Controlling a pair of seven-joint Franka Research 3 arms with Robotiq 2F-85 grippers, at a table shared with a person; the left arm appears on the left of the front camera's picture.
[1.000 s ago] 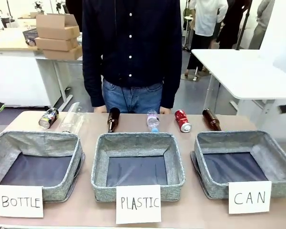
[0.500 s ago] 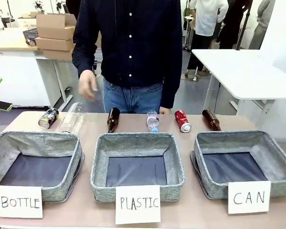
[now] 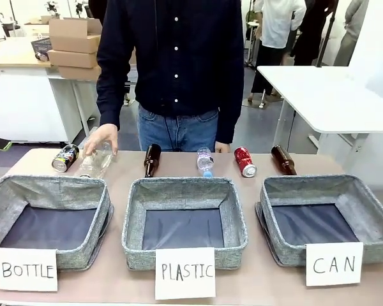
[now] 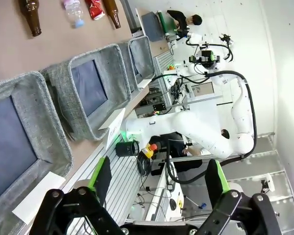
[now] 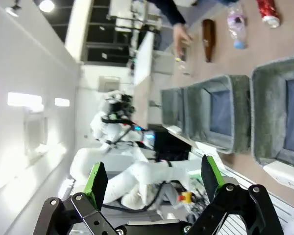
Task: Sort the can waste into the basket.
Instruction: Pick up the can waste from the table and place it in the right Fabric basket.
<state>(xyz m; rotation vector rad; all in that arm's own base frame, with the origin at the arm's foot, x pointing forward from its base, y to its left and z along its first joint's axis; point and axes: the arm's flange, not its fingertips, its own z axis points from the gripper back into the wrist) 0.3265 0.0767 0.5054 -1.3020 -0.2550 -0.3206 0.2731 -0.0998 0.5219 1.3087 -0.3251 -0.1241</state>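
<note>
Our left fingers (image 4: 102,176) are spread wide with nothing between them, and our right fingers (image 5: 97,183) are just as wide and bare. The red can (image 3: 244,160) lies on the tabletop (image 3: 258,284), just behind the far left corner of the CAN basket (image 3: 319,186). The black can (image 3: 64,157) lies far left, beside a clear bottle (image 3: 97,162) under the person's hand (image 3: 102,137).

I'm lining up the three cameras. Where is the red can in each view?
Front view: red can lies at the table's far edge, right of centre.
Left wrist view: red can at the top edge, cut off.
Right wrist view: red can in the top right corner.
Shared landmark: the small clear bottle lying beside it.
</note>
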